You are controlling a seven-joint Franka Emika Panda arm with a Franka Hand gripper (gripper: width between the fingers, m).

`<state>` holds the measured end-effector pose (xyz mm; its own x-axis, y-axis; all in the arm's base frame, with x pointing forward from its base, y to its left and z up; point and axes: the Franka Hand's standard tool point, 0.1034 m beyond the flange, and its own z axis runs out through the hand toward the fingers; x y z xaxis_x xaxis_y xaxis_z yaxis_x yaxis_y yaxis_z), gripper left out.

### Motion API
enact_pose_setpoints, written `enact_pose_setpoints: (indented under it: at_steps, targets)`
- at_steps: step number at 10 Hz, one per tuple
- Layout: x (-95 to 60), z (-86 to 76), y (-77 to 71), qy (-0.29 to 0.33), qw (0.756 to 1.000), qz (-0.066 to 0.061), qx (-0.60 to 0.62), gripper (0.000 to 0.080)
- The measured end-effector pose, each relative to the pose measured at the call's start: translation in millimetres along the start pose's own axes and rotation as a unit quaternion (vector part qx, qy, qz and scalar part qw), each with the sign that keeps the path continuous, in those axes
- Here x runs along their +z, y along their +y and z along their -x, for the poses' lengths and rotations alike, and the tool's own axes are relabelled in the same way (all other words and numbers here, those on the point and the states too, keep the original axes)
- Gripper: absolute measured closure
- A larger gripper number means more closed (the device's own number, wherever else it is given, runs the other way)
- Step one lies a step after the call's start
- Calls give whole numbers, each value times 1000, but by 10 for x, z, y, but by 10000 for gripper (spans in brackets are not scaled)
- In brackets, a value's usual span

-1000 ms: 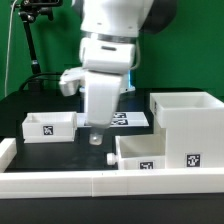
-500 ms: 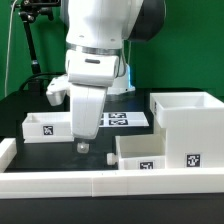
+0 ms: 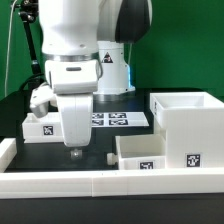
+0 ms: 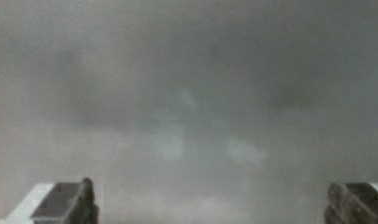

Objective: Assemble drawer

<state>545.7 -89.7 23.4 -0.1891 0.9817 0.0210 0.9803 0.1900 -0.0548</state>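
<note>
The white boxy casing (image 3: 190, 122) stands at the exterior view's right. One shallow tray (image 3: 148, 152) lies beside it, its small knob (image 3: 110, 158) pointing toward the view's left. The other tray (image 3: 38, 128) lies at the left, partly hidden behind my arm. My gripper (image 3: 75, 150) hangs low in front of the left tray's right end, between the two trays. In the wrist view my gripper (image 4: 211, 205) shows its fingertips (image 4: 61, 202) wide apart with only blurred grey between them. It is open and empty.
A long low white wall (image 3: 100, 182) runs along the front. The marker board (image 3: 120, 120) lies flat behind the trays. A black stand (image 3: 30, 40) rises at the back left before the green backdrop.
My arm has swung toward the exterior view's left, from over the marker board to in front of the left tray. The drawer parts have not moved.
</note>
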Motion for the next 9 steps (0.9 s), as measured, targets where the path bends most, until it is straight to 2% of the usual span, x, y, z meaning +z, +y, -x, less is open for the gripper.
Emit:
enact_pose_setpoints:
  at_steps: [1, 2, 5, 9]
  targets:
    - [7, 38, -35, 14, 1000, 0, -5, 151]
    - [4, 121, -84, 28, 1000, -6, 0, 151]
    - [10, 124, -86, 29, 1000, -5, 2, 151]
    - [18, -196, 58, 38, 999, -4, 10, 151]
